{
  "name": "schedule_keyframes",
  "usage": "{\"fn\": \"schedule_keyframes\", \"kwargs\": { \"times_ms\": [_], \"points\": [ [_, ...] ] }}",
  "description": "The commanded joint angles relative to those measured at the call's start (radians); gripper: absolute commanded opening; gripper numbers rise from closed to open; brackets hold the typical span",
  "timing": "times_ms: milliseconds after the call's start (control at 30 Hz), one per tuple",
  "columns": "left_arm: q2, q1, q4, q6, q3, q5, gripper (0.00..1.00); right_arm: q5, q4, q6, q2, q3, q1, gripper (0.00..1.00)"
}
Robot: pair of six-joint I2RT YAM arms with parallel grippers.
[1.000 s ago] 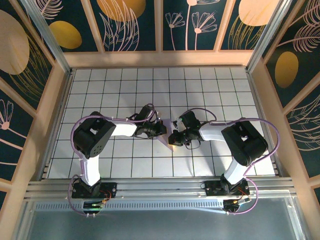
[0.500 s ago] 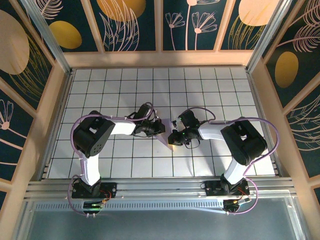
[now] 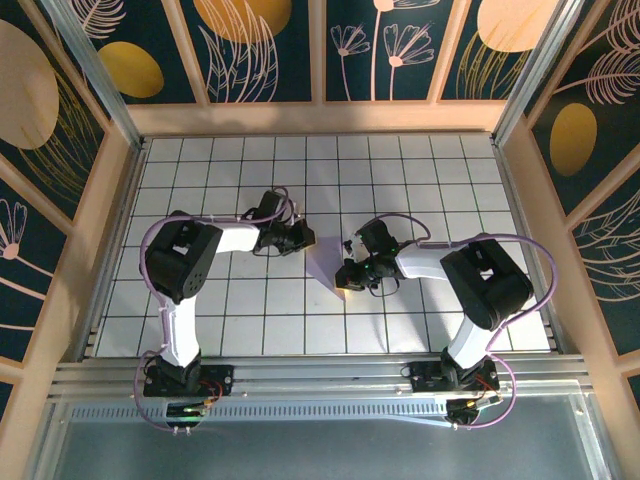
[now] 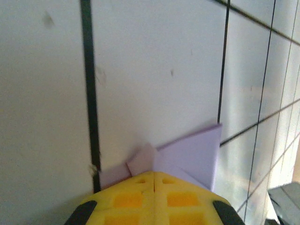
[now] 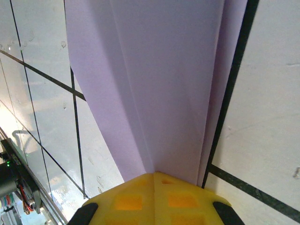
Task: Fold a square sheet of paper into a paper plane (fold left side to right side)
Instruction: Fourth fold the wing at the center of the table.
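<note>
On the white surface (image 3: 450, 180), seen from above, we find the paper plane (image 3: 323, 263) lying flat in the middle, between the two arms. The left hand (image 3: 299, 239) sits at its top left corner and the right hand (image 3: 346, 276) sits at its lower right edge, and both look to be touching the paper. In the left wrist view, the left hand (image 4: 153, 176) has its two yellow fingers (image 4: 126, 199) shut tight, with no gap between them. A corner of the paper plane (image 4: 192, 152) goes in under the tips, and a small flap sticks out beside it. We cannot tell if the paper is pinched between the fingers or just pressed down under them. In the right wrist view, the right hand (image 5: 153, 177) is shut tight too. The paper plane (image 5: 159, 84) runs away from its tips as a long folded shape with creases down it, and here too we cannot tell pinch from press. We think the step is folding the left side over to the right. To do it well, one hand should pin the paper so it cannot slide on the smooth surface. The other should bring the side over slowly, line up the edges first, and only then press along the crease. The paper is thin, so a hard tug could crumple it.
</note>
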Motion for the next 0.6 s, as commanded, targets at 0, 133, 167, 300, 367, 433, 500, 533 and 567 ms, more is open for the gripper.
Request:
{"fn": "schedule_keyframes", "kwargs": {
  "times_ms": [0,133,167,300,367,433,500,533,567],
  "points": [
    [0.037,0.047,-0.035,0.049,0.047,-0.069,0.00,0.160,-0.152,-0.027,0.078,-0.050,0.011,0.00],
    [0.055,0.070,-0.053,0.069,0.075,-0.078,0.00,0.160,-0.147,-0.026,0.078,-0.051,0.013,0.00],
    [0.055,0.072,-0.059,0.072,0.078,-0.083,0.00,0.160,-0.146,-0.024,0.077,-0.052,0.013,0.00],
    [-0.003,0.075,-0.068,0.094,0.056,-0.110,0.00,0.156,-0.132,-0.018,0.070,-0.052,0.013,0.00],
    [-0.052,0.074,-0.061,0.100,0.024,-0.115,0.00,0.155,-0.128,-0.015,0.066,-0.051,0.014,0.00],
    [-0.115,0.070,-0.042,0.100,-0.026,-0.102,0.00,0.160,-0.126,-0.013,0.060,-0.049,0.013,0.00],
    [-0.173,0.056,-0.029,0.097,-0.072,-0.086,0.00,0.163,-0.126,-0.012,0.059,-0.047,0.013,0.00],
    [-0.200,0.044,-0.021,0.093,-0.087,-0.076,0.00,0.165,-0.126,-0.012,0.057,-0.047,0.012,0.00],
    [-0.219,0.030,-0.015,0.089,-0.120,-0.067,0.00,0.165,-0.125,-0.012,0.058,-0.047,0.013,0.00]
  ]
}}
